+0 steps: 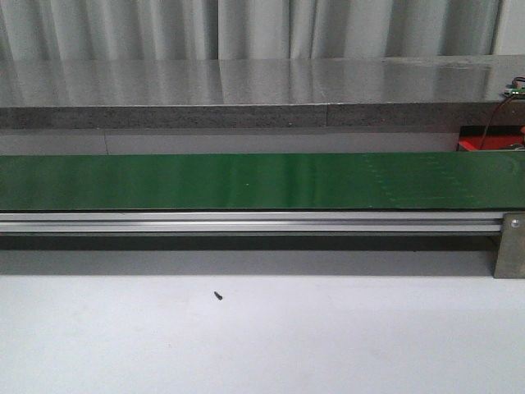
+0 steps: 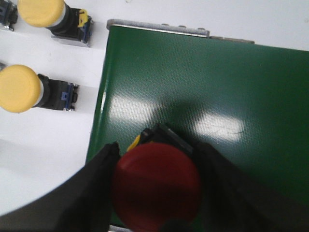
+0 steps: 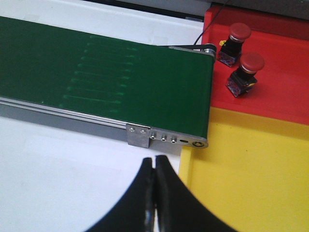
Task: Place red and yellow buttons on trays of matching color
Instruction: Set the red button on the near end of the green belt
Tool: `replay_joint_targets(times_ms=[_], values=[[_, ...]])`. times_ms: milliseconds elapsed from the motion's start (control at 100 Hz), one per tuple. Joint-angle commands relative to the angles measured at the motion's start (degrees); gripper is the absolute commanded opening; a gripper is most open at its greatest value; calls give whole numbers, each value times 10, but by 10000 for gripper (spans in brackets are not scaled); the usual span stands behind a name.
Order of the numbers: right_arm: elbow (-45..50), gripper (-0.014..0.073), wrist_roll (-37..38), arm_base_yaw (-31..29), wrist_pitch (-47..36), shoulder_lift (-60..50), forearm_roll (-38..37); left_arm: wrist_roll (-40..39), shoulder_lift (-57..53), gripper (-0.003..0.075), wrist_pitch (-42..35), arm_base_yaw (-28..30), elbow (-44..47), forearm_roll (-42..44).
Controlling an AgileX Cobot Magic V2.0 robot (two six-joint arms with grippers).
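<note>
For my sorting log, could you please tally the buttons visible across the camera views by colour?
Red buttons: 3 (one in the left gripper above the belt, two on the red tray)
Yellow buttons: 2
Total: 5

Lab or workshop bench — green conveyor belt (image 1: 246, 180) on aluminium rail (image 1: 246, 222).

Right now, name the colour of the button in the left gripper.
Red; the button shows best in the left wrist view.

White table (image 1: 328, 345) carrying green conveyor belt (image 1: 246, 182) at 12 o'clock; small dark screw (image 1: 218, 295) lying near centre; two yellow buttons (image 2: 19, 88) resting beside belt end
</note>
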Motion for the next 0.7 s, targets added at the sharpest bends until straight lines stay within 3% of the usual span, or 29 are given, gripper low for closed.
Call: replay_joint_targets(times_ms=[0, 300, 690], values=[[-13, -68, -2, -1, -33, -2, 8, 3, -27, 405, -13, -3, -19, -5], [-13, -68, -2, -1, -33, -2, 8, 3, -37, 573, -15, -3, -26, -25], [-13, -68, -2, -1, -33, -2, 8, 3, -83, 575, 16, -1, -89, -7]])
